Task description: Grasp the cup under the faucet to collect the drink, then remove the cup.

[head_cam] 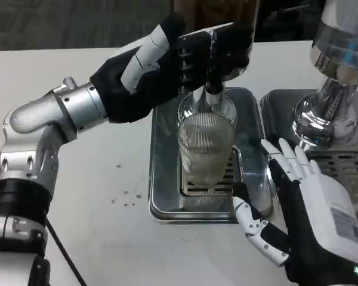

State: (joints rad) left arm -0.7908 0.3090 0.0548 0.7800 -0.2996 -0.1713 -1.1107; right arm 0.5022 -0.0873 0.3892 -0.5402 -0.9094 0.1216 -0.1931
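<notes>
Setting: white table (119,226), dark carpet behind it, two shiny drink dispensers at the far edge.
Cup: ribbed clear cup (206,146) standing upright on the grate of a metal drip tray (162,179), right under the faucet (213,95). Sits just left of the right hand's fingertips, and below the left hand.
Left hand: left hand (167,59) is up at the faucet lever, fingers held out nearly straight as far as I can see. Looks like it's working the tap, but I can't make out any stream.
Right hand: right hand (298,202) has fingers spread, holding nothing, close beside the cup but not touching.
Fill level: can't really tell through the ribbing, maybe a bit of liquid low down.
Handling guess: looks like thin rigid plastic or glass, light when empty, so easy to tip or squeeze. Ribs should help grip.
Where to grab: I'd wrap around the middle of the wall from the right, keep it upright, lift clear of the spout.
</notes>
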